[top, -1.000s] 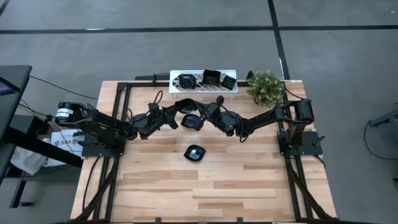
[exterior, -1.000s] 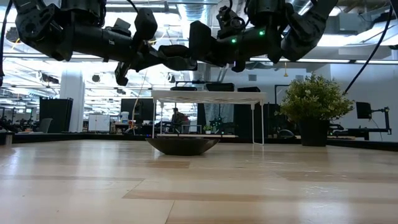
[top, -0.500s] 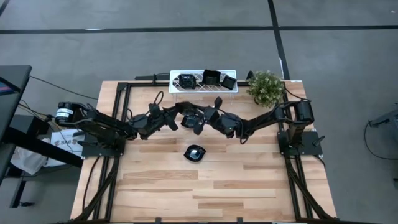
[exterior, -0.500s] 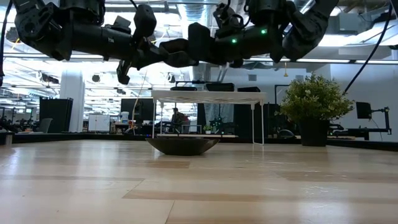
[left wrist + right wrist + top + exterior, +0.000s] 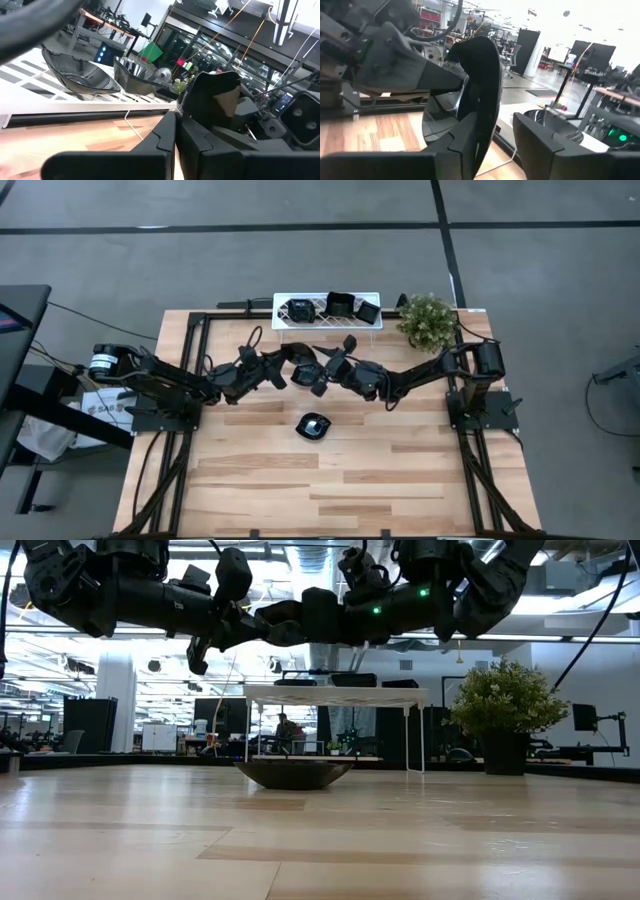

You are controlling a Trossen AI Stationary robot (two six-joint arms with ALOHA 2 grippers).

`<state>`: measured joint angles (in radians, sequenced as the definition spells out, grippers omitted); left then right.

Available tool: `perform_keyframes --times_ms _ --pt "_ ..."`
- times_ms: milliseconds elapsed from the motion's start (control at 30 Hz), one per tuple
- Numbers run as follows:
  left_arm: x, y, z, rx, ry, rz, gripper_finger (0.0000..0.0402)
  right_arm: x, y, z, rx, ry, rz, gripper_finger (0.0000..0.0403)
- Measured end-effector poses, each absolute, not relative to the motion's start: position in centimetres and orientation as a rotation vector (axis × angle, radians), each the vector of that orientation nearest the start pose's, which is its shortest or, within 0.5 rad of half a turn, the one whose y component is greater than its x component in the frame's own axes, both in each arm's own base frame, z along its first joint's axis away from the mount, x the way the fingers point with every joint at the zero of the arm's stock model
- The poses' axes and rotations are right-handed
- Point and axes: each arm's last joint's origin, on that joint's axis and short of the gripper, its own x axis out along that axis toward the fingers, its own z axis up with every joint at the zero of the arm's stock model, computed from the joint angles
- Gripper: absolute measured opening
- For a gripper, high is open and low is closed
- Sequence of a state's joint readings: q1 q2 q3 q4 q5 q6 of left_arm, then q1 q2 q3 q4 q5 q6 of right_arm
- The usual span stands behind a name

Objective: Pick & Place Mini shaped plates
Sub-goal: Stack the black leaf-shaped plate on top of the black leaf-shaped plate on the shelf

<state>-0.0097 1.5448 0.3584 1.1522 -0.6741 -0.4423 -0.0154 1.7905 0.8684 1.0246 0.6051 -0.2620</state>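
Since the earlier frame we see the right gripper (image 5: 322, 370) stay close beside the left gripper (image 5: 283, 355), its fingers now parted around a mini shaped plate (image 5: 479, 87). The left gripper is clenched on that same plate, aloft above mid-table. Below, nearer us, another plate (image 5: 314, 426) rests on the table (image 5: 400, 470). On the far white rack (image 5: 282, 304) sit three more plates (image 5: 340, 304), a potted plant (image 5: 427, 319) to its right.
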Motion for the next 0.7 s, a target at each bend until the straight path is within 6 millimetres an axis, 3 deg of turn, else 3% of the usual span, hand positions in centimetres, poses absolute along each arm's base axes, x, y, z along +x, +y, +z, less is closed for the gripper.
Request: perform_keyframes --times_ms 367,700 --pt "25.0 2.5 16.0 -0.413 -0.125 0.7 0.0009 36.2 -1.1 21.3 -0.308 0.027 -0.7 0.0157" --pt "24.8 3.6 16.2 -0.369 -0.129 0.745 0.0015 36.0 -0.4 21.3 -0.382 0.086 -0.817 0.0167"
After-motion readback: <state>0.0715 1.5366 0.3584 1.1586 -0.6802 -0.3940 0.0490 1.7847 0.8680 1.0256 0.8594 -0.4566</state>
